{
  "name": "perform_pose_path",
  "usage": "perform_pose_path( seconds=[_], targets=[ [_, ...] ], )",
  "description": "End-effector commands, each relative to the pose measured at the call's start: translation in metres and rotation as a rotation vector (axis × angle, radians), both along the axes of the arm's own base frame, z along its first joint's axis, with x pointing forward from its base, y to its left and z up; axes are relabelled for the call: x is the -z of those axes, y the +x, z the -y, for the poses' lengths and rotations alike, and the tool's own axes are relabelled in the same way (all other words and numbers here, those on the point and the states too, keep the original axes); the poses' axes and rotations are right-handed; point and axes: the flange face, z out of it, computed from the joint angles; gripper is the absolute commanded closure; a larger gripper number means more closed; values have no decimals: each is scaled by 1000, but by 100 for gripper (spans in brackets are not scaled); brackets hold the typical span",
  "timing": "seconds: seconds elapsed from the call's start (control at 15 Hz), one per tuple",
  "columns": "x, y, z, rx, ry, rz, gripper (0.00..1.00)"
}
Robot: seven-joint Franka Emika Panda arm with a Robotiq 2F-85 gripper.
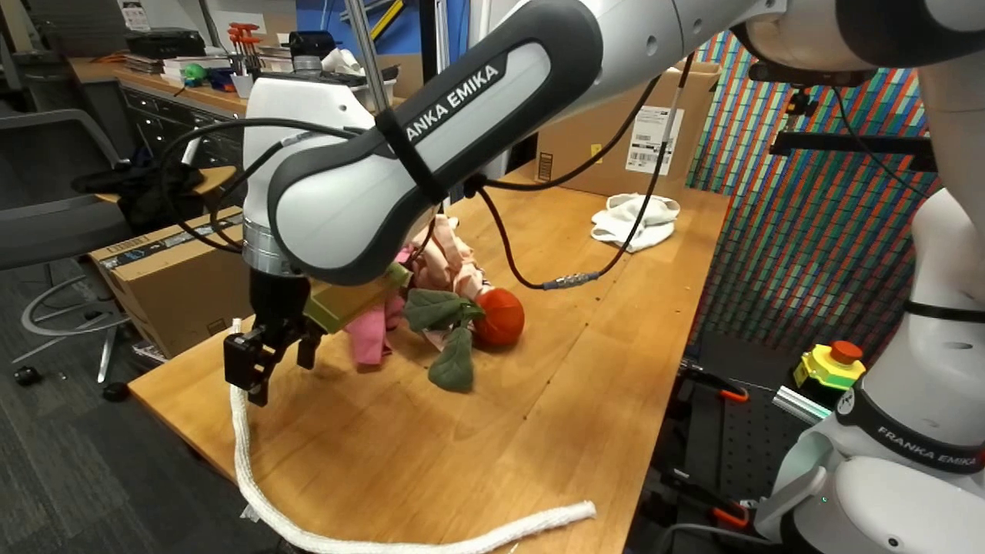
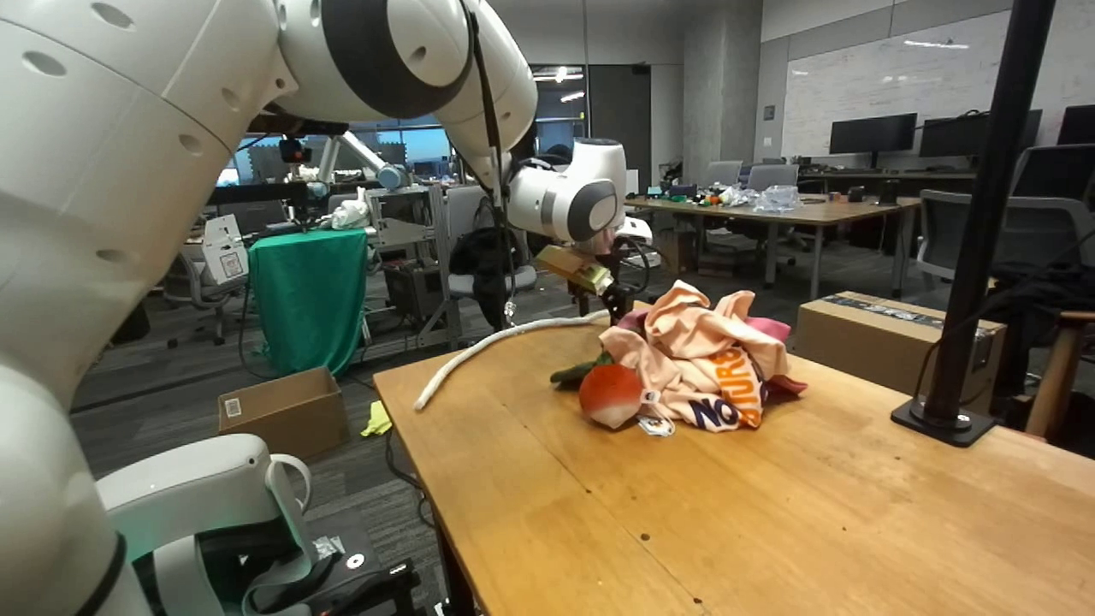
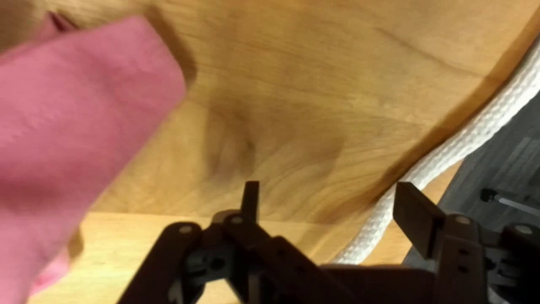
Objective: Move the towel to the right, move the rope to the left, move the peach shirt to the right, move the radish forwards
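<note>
Wrist view: my gripper [image 3: 328, 195] gapes, nothing gripped; rope [image 3: 454, 148] runs from two to five o'clock. Likely light, soft, bendy; I'd pinch crosswise near four.

In an exterior view: labelled carton [image 1: 616, 142] at worktop's [image 1: 569, 369] far end; grey chair [image 1: 58, 173], far left. In an exterior view: black pole [image 2: 988, 205], right; green cloth [image 2: 308, 299], left.

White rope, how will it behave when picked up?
The white rope is probably floppy, lying in a wide curve. Its braided texture in the wrist view suggests it shouldn't be very slippery. Being long and thin, it would likely trail if lifted.
</note>
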Motion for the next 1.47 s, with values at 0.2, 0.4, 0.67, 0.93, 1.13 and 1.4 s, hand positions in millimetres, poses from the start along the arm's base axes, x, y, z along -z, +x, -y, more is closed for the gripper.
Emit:
perform_pose_path(
  seconds=[0.2,0.4,0.67,0.93,1.13,1.4],
  targets=[
    [-73,-46,-14,-106,-49,-47,0],
    [-103,-59,-9,-120,-100,-31,1],
    [-130,-66,23,-105,-217,43,0],
    [-140,-67,67,-39,-318,100,0],
    [-137,-68,102,19,-378,120,0],
    [-128,-67,145,101,-406,116,0]
  ],
)
